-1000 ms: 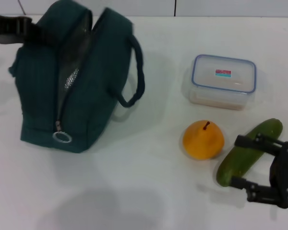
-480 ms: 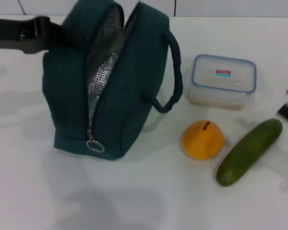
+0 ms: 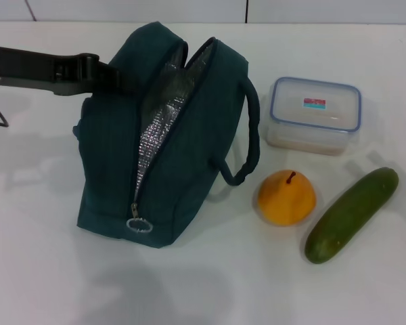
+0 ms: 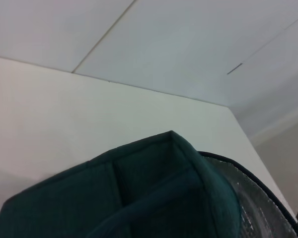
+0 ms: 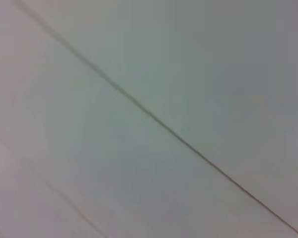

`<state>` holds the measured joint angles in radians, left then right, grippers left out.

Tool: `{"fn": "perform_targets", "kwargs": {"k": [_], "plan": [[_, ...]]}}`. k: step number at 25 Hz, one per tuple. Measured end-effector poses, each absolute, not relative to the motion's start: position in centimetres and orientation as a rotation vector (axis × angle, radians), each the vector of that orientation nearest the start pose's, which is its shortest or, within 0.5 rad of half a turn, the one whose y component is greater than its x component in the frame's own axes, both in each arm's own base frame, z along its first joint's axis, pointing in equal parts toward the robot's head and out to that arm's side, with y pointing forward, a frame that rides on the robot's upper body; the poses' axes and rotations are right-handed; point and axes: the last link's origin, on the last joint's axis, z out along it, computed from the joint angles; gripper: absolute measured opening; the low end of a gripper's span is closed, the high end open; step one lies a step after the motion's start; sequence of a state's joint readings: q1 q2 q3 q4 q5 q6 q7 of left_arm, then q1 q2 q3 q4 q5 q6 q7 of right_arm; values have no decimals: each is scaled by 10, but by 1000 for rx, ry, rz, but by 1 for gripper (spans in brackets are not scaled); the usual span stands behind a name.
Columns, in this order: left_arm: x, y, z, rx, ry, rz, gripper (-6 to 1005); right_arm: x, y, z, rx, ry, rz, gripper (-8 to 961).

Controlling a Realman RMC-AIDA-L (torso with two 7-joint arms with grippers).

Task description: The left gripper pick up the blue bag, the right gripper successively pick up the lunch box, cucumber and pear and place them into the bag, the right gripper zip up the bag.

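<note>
Teal fabric fills the middle of the head view: the blue bag (image 3: 183, 135) stands on the white counter (image 3: 47, 271), unzipped, its silver foil lining (image 3: 159, 118) showing through the gap and the ring zipper pull (image 3: 139, 225) hanging at its near lower end. The left claw (image 3: 111, 76) reaches in from the robot's left and meets the bag's upper far side; its fingers are closed on the fabric. One loop handle (image 3: 247, 135) droops on the side of the bag away from that claw. Beyond the handle, farther from the claw, sits the lunch box (image 3: 314, 114), lid on. Nearer the robot than the box lie the pear (image 3: 286, 196), stem up, and just beside it, not touching, the cucumber (image 3: 352, 214), set at a slant. The left wrist view shows the bag's top edge (image 4: 174, 144) close up. The right claw is out of sight in every view.
</note>
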<state>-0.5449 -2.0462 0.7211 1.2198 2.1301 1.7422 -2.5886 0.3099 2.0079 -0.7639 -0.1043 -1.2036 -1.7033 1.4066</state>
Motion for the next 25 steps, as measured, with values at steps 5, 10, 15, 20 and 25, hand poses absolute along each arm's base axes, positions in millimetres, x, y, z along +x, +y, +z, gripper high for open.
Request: {"fn": "perform_targets", "kwargs": {"k": [5,10,15,20,25], "plan": [[-212,351,90,-2415,-1589,-540,40,328,268,9,-1707,1607,1606,808],[-210,351,89,-2419,-1580,-541,39,327,278,2,-1656,1704,1589,808],[-207,352,88,-2432,-1569,-538,39,330,292,-8,-1588,1801,1528,808],[-202,355,88,-2448,-1550,-532,39,325,304,-20,-1596,1845,1462,807],[-201,356,89,-2452,-1541,-530,39,324,313,-26,-1582,1866,1410,805]]}}
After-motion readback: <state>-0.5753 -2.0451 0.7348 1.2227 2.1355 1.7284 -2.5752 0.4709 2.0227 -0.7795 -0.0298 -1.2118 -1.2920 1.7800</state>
